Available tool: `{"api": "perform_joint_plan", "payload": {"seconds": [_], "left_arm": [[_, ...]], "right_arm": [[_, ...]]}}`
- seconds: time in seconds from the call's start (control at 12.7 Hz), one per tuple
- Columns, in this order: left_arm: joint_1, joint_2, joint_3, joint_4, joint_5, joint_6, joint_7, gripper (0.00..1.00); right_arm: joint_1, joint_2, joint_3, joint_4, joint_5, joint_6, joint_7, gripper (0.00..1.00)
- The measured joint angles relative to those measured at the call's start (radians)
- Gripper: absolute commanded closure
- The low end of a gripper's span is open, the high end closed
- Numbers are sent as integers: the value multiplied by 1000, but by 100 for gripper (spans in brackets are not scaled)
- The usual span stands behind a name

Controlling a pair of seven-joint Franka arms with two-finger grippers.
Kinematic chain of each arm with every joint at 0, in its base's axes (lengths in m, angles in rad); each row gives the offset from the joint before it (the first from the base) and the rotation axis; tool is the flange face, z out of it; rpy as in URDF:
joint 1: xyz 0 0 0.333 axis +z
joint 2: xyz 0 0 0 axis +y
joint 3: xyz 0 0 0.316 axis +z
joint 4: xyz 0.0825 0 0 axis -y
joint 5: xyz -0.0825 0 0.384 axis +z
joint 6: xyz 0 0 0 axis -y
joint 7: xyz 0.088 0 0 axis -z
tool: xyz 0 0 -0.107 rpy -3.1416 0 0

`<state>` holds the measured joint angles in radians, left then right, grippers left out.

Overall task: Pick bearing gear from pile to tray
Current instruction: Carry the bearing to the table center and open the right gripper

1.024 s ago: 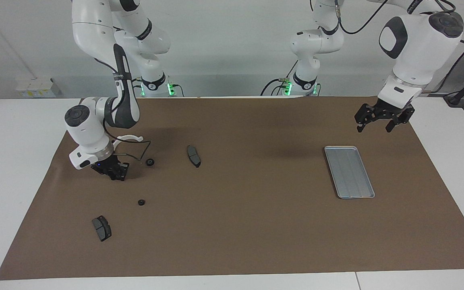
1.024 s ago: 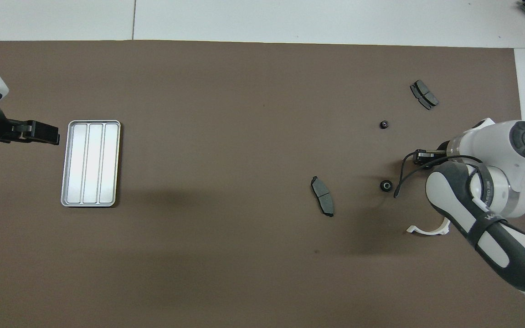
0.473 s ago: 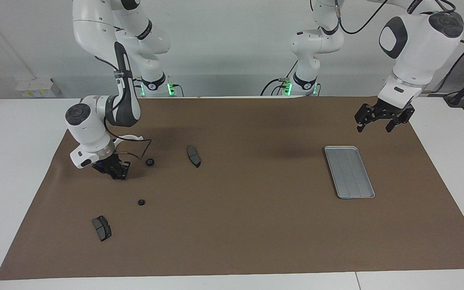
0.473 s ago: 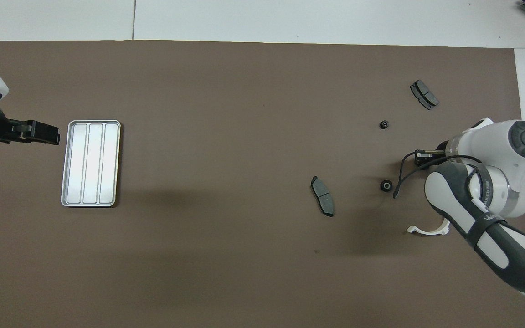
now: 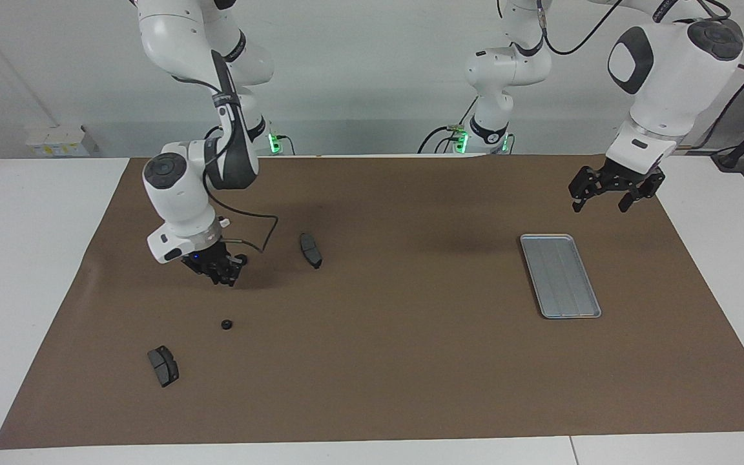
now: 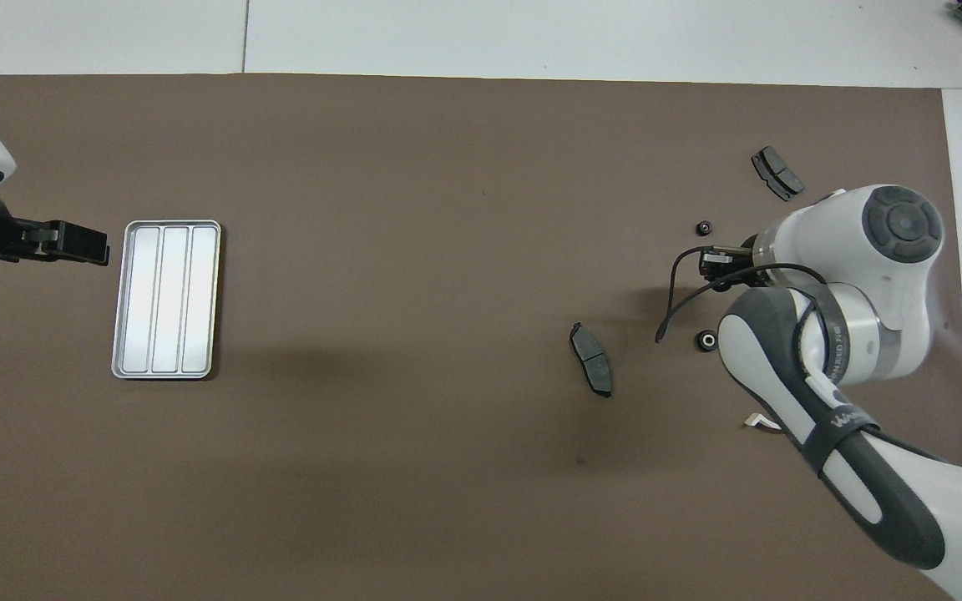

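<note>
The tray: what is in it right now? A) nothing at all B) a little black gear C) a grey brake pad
A: the tray shows only its bare ridged floor in both views; both gears and both brake pads lie on the mat toward the right arm's end.

A silver tray (image 6: 167, 299) lies toward the left arm's end of the brown tabletop (image 6: 414, 209), the left gripper (image 6: 72, 242) just beside it. Two small black gears (image 6: 706, 340) and two brake pads (image 6: 591, 359) lie scattered around the right arm (image 6: 832, 334).
</note>
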<state>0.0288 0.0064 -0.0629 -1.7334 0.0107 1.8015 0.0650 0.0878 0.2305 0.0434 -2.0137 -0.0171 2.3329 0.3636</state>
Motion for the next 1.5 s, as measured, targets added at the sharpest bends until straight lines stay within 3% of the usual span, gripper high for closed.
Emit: {"api": "perform_joint_plan", "payload": {"seconds": [0.47,0.87,1.1,1.5], "left_arm": [[0,0,0,0,0,0,0,0],[0,0,0,0,0,0,0,0],[0,0,0,0,0,0,0,0],[-1,3,-1,0,0,0,0,0]], "right_arm": [[204,62,3,133,1,-33,349,100],[387,242,1,373,0,-99,635,100],[445,358,0,489,-1,-98,752,100],[524,406,1,551,2,-91,838,97]]}}
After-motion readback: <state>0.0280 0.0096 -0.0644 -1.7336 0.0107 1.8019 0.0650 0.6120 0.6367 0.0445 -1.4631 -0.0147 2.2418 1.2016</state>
